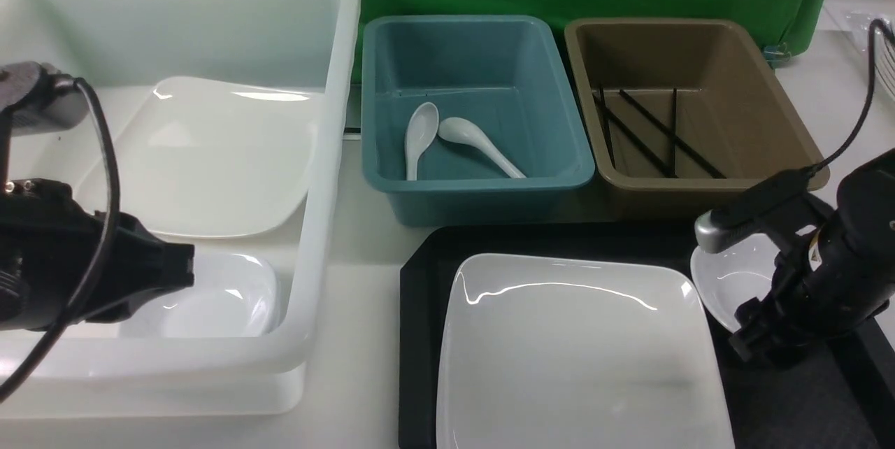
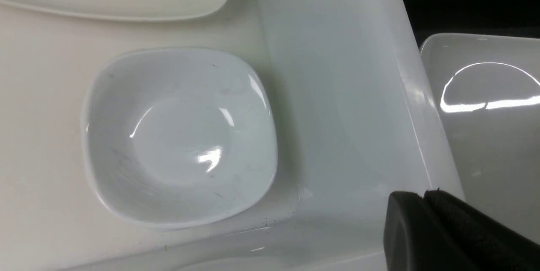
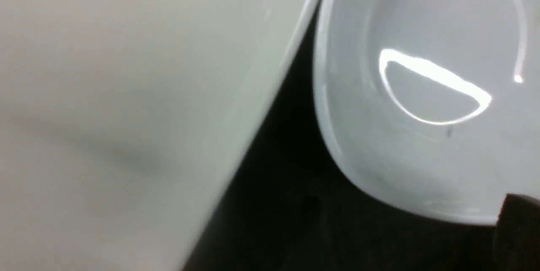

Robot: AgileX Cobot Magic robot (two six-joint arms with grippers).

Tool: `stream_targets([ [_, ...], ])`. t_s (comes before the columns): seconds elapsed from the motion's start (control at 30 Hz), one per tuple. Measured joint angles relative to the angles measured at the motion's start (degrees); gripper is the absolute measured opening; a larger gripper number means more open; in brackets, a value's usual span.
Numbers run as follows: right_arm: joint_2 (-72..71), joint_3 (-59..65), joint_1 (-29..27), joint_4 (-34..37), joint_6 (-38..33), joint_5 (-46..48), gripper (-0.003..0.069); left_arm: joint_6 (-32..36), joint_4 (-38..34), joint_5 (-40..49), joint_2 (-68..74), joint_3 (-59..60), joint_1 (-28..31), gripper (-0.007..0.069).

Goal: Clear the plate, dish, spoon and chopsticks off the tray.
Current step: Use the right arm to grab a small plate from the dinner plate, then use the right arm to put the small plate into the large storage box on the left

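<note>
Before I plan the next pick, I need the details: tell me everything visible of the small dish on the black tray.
The small dish is glossy white, seemingly ceramic, deep with rounded corners, empty and upright. It sits on the black tray, at its far right, beside the large plate, a strip of tray showing between them. The right arm hides its right side.

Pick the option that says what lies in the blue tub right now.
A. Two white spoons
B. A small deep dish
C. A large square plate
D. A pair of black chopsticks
A: the front view shows two white spoons lying on the floor of the blue tub, while the chopsticks lie in the brown tub beside it.
</note>
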Motion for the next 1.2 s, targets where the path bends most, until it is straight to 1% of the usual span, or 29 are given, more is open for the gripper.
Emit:
stream_targets([
  [0.2, 3.43, 0.00, 0.00, -0.18, -0.44, -4.74, 0.0554, 0.00, 0.00, 0.59, 0.00, 0.00, 0.00, 0.0013],
  [0.37, 5.44, 0.00, 0.00, -2.04, -1.29, -6.01, 0.0542, 0.00, 0.00, 0.78, 0.00, 0.00, 0.00, 0.0013],
  [0.43, 6.59, 0.00, 0.00, -2.65, -1.35, -6.14, 0.0490, 0.00, 0.00, 1.08, 0.00, 0.00, 0.00, 0.0013],
  [0.5, 6.71, 0.00, 0.00, -2.80, -1.63, -6.66, 0.0391, 0.00, 0.00, 1.08, 0.00, 0.05, 0.00, 0.0013],
  [0.53, 6.76, 0.00, 0.08, -2.89, -1.79, -7.38, 0.0325, 0.00, 0.00, 1.08, 0.00, 0.05, 0.00, 0.0013],
  [0.57, 6.76, -0.06, 0.14, -3.02, -1.89, -7.55, 0.0296, 0.00, 0.00, 1.08, 0.00, 0.05, 0.00, 0.0013],
  [0.6, 6.48, -0.20, 0.26, -3.83, -2.06, -7.72, 0.0215, 0.00, 0.00, 1.15, 0.00, 0.05, 0.00, 0.0013],
  [0.63, 6.03, -0.42, 0.26, -4.65, -2.00, -7.14, 0.0185, 0.00, 0.00, 1.21, 0.00, 0.05, 0.00, 0.0013],
  [0.73, 5.00, -0.49, 0.26, -4.84, -1.87, -5.71, 0.0169, 0.00, 0.04, 1.34, 0.00, 0.05, 0.00, 0.0013],
  [0.83, 2.61, -0.61, 0.26, -4.35, -1.29, -3.22, 0.0132, -0.30, 0.04, 1.39, 0.00, 0.05, 0.00, 0.0013],
  [0.87, 0.36, -1.06, 0.44, -3.97, -0.36, -1.33, 0.0088, -0.84, 0.19, 1.39, 0.00, 0.05, 0.00, 0.0013],
  [0.9, -0.95, -1.39, 0.50, -3.67, 0.43, -0.30, 0.0071, -1.34, 0.41, 1.34, 0.00, 0.05, 0.00, 0.0013],
  [0.93, -3.82, -2.19, 0.69, -2.61, 1.46, 2.84, 0.0062, -2.22, 0.88, 1.29, 0.00, 0.05, 0.00, 0.0013],
  [1.0, -7.45, -3.70, 1.26, -0.94, 1.81, 5.34, 0.0062, -4.39, 2.13, 1.05, 0.00, 0.05, 0.00, 0.0013],
  [1.07, -11.03, -6.11, 2.27, 2.27, 1.49, 5.99, 0.0062, -7.58, 4.51, 1.16, 0.00, 0.05, 0.00, 0.0013],
  [1.1, -11.40, -6.42, 2.41, 2.67, 1.35, 5.99, 0.0062, -8.01, 5.31, 1.23, 0.00, 0.05, 0.00, 0.0013],
  [1.13, -13.74, -9.36, 3.93, 6.48, -0.50, 6.00, 0.0062, -11.41, 8.17, 1.72, 0.00, 0.05, 0.00, 0.0013],
  [1.2, -14.96, -12.82, 6.41, 11.51, -3.40, 6.04, 0.0062, -16.74, 13.93, 3.26, 0.00, 0.05, 0.12, 0.0013],
])
